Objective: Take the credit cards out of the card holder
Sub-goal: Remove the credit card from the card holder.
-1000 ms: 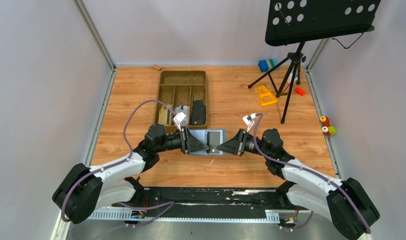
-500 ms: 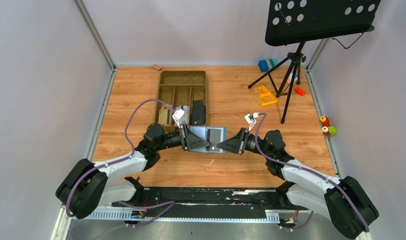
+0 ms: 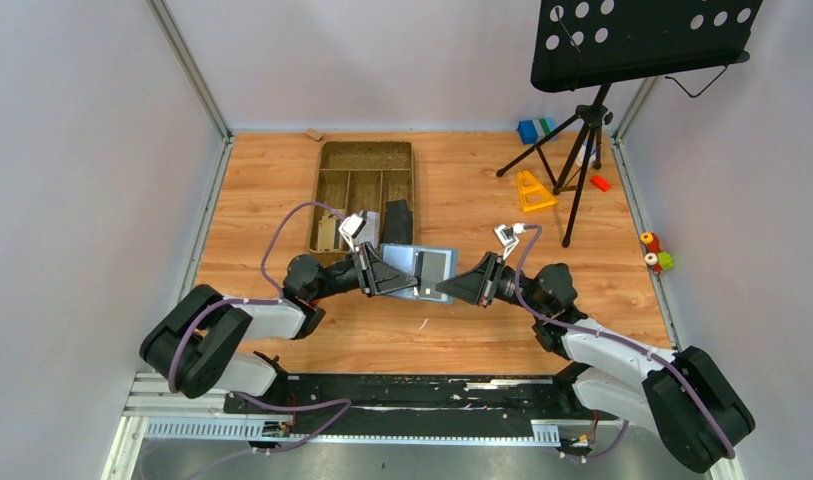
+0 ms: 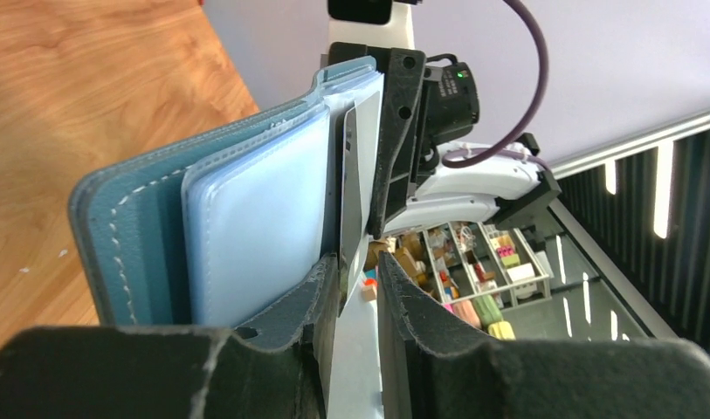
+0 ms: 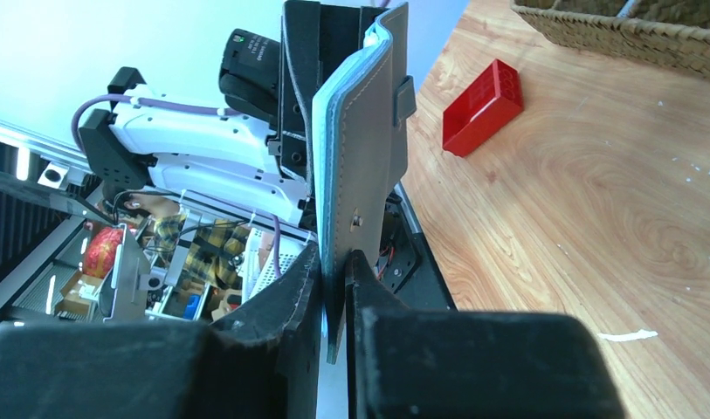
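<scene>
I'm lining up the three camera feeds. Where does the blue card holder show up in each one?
Top external: card holder mid-table, just below the brown tray in the picture.
Left wrist: card holder left of centre, standing on edge, pale pockets facing the camera.
Right wrist: card holder centre, upright, seen nearly edge-on.
Shared landmark: the wooden table.

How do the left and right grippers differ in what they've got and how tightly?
The left gripper straddles a thin credit card sticking out of the card holder; the right gripper grips the holder's outer cover. The left's jaws show a sliver of gap beside the card; the right's are pressed shut. Both face the holder from opposite sides.
</scene>
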`<state>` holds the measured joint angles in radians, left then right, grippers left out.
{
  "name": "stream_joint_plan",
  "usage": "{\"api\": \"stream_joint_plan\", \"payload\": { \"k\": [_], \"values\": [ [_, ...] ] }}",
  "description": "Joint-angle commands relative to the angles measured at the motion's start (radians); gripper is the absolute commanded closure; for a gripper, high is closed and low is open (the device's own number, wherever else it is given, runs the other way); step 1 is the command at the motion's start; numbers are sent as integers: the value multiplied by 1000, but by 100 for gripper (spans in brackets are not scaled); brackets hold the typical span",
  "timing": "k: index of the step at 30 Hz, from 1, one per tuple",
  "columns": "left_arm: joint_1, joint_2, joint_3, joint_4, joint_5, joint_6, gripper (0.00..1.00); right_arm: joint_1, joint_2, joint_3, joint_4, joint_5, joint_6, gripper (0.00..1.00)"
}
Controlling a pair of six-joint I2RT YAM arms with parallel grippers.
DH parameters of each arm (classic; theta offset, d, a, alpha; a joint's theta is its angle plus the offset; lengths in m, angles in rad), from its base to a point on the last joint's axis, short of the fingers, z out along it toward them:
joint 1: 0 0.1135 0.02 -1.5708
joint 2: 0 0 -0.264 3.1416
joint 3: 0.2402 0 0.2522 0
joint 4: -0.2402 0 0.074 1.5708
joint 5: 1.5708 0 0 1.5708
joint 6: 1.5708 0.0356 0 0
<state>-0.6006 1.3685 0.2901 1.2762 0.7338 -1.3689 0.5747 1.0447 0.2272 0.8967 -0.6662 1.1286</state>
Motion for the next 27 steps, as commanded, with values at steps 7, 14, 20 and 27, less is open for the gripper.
{"api": "stream_joint_plan", "payload": {
  "k": [7,14,20,27],
  "values": [
    [-35,48,35,126,98,-64,72,31,22,45,167,-93,42,100],
    [-56,-26,92,-244,70,139,78,34,61,67,171,-111,44,100],
    [-60,-88,121,-379,41,219,90,33,74,67,176,-109,48,100],
    [-50,-119,104,-415,12,236,100,31,50,61,144,-94,40,100]
  ]
}}
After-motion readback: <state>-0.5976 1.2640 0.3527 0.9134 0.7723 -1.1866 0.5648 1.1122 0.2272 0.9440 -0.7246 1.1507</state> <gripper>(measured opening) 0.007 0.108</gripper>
